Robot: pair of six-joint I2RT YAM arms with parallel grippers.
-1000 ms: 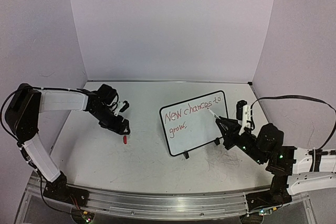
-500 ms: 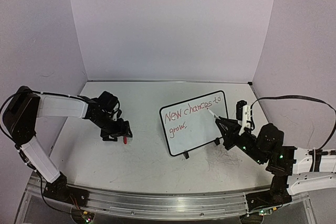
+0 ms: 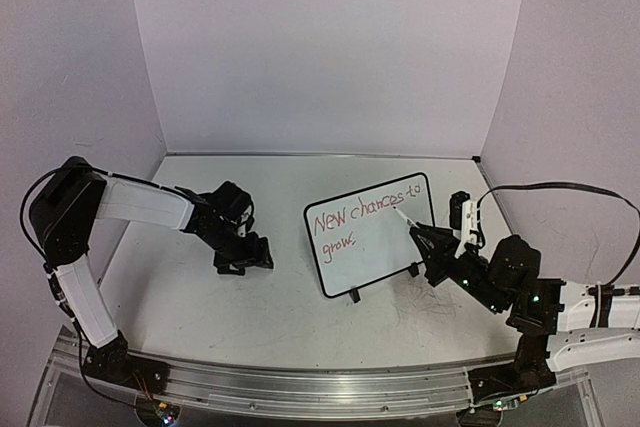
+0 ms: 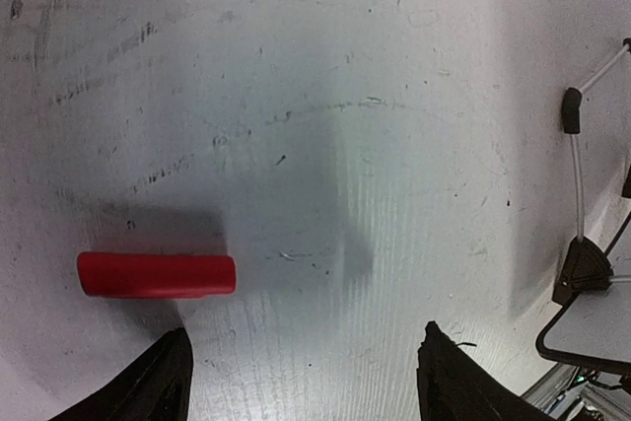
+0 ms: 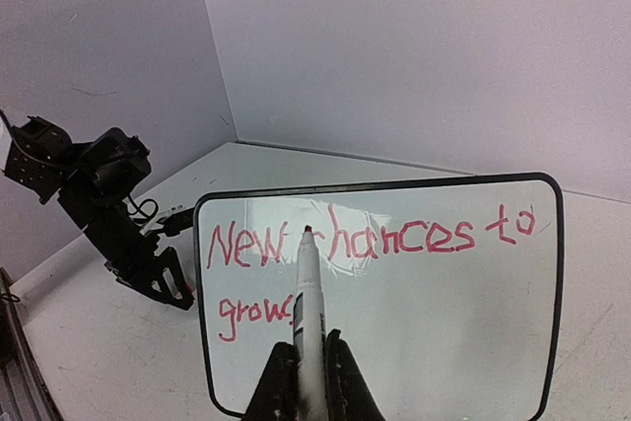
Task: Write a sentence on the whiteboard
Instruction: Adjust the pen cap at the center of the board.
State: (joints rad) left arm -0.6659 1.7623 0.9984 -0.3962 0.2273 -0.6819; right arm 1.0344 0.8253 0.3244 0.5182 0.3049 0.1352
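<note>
Whiteboard [image 3: 370, 232] first: it sits right of centre in the top view, on the scuffed white table [image 3: 300, 332], turned at a slant so that its upper right corner points toward the back wall. We see a small white rectangle in a thin black frame with rounded corners, and two small black feet poke out along its lower edge. Red handwriting runs across it in two lines, "New chances to" along the top and "grow" below at the left. In the right wrist view the board fills the lower middle of the frame, glossy with a faint reflection, and the end of the lower line is hidden behind the marker [image 5: 306, 293].

The right gripper [image 5: 308, 382] is clenched on that marker, a white barrel with a dark tip pointing up the frame. The tip lies over the top line between "New" and "chances"; we cannot tell whether it touches the surface.

At centre left in the top view, well apart from the board, the left gripper [image 4: 306, 382] hangs low over the table with its fingers spread and nothing between them. A red cap [image 4: 156, 274] lies flat at the lower left of the left wrist view, just above one fingertip.
</note>
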